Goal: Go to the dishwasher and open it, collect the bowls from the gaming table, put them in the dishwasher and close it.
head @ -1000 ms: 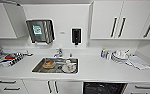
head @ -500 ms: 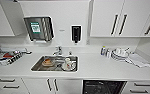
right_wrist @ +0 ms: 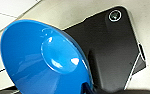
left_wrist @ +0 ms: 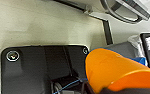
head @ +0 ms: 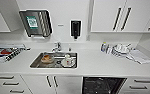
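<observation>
So the robot is rolling forward towards a white worktop (head: 96,62) with a steel sink (head: 54,60) sunk into it, dirty dishes sitting inside. Just right of the sink and below the worktop edge, the dishwasher (head: 102,85) shows as a dark open gap between the white cabinet fronts. Above the sink there's a paper towel dispenser (head: 36,23) and a black soap dispenser (head: 75,28) on the wall, and some crockery (head: 121,48) is piled well right of the sink. Left wrist camera has an orange bowl (left_wrist: 113,71) right up close, right wrist has a blue bowl (right_wrist: 44,57), hollow side facing the camera. Can't tell how far either tool is open or whether it's actually gripping its bowl.
</observation>
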Robot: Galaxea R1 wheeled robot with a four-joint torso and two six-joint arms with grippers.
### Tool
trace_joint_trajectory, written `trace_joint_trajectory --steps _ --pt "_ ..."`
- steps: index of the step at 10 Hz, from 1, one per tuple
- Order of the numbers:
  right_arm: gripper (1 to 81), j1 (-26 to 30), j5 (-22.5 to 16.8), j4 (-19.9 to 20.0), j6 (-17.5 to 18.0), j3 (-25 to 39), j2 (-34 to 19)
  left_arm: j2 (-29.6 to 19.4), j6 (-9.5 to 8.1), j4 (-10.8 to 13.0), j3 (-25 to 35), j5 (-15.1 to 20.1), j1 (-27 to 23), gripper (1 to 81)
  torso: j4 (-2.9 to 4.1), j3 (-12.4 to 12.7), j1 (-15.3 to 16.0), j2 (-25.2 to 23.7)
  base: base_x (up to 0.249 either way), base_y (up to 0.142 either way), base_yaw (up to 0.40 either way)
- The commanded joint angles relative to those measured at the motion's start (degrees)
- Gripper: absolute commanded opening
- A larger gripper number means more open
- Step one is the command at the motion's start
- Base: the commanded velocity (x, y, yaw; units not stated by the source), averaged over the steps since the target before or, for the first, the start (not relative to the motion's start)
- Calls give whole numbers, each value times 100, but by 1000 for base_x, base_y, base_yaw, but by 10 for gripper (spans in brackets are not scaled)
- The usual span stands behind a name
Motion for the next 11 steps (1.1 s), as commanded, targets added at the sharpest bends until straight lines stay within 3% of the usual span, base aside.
trace_joint_trajectory --steps 1,2,3,7,11 --pt "10 174 -236 -102 -10 156 -149 -330 -159 -257 1410 1222 -1385 10 0 0 0 2 0 0 0" --pt "10 174 -236 -102 -10 164 -149 -330 -265 -267 1622 1479 -1701 10 0 0 0 2 0 0 0" --pt "10 174 -236 -93 -10 182 -149 -330 -422 -267 1806 1706 -1983 10 0 -322 0 2 0 0 0" --pt "10 192 -236 -102 -10 235 -149 -330 -845 -267 2431 2533 -3055 10 0 -848 2 2 0 0 0" --pt "10 209 -227 -102 -10 287 -149 29 -1555 -214 2949 3683 -4602 10 0 -1386 5 11 0 0 0"
